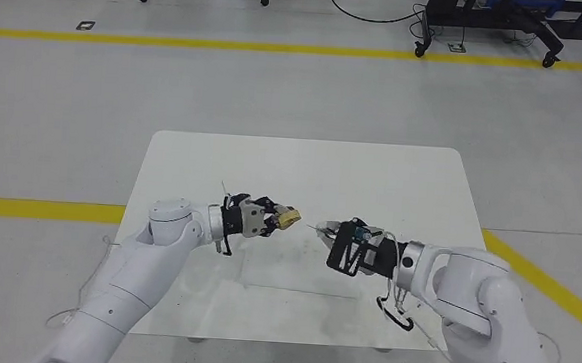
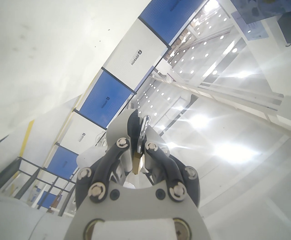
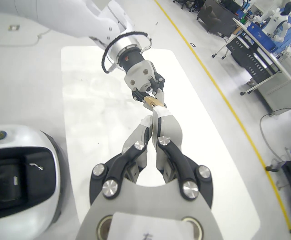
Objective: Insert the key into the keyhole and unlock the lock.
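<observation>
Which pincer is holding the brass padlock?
The left pincer: the brass padlock is clamped in it, while the right pincer pinches only a thin key.

Looks like a robotics workshop hall: yellow floor lines [image 1: 279, 49], wheeled workbenches [image 3: 254, 54], blue-and-white partition panels [image 2: 106, 95], rows of ceiling lights [image 2: 206, 43].
</observation>
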You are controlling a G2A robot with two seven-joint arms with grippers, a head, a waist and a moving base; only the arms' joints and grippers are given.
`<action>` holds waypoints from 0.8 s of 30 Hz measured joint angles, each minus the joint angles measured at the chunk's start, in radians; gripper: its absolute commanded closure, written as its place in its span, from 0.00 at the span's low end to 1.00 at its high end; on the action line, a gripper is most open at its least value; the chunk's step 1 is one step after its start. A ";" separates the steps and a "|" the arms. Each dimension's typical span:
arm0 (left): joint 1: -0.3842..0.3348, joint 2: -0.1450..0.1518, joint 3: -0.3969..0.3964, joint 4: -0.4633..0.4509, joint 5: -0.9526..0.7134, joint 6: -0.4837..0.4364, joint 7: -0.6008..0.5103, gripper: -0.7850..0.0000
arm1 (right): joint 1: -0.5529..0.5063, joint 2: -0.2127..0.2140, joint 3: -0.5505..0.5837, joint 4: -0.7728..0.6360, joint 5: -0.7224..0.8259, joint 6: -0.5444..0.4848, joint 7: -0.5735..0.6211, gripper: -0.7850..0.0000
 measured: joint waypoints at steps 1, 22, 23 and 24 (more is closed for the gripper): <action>0.005 0.003 -0.008 -0.014 0.001 0.021 0.016 1.00 | 0.003 0.002 -0.011 0.000 -0.041 -0.014 -0.007 1.00; 0.053 0.000 0.002 -0.154 0.013 0.110 0.202 1.00 | 0.073 0.019 -0.232 -0.015 -0.557 -0.096 -0.096 1.00; 0.054 0.001 0.001 -0.155 0.014 0.110 0.202 1.00 | 0.075 0.020 -0.237 -0.014 -0.567 -0.097 -0.095 1.00; 0.054 0.002 -0.001 -0.156 0.014 0.110 0.202 1.00 | 0.076 0.020 -0.241 -0.015 -0.576 -0.098 -0.094 1.00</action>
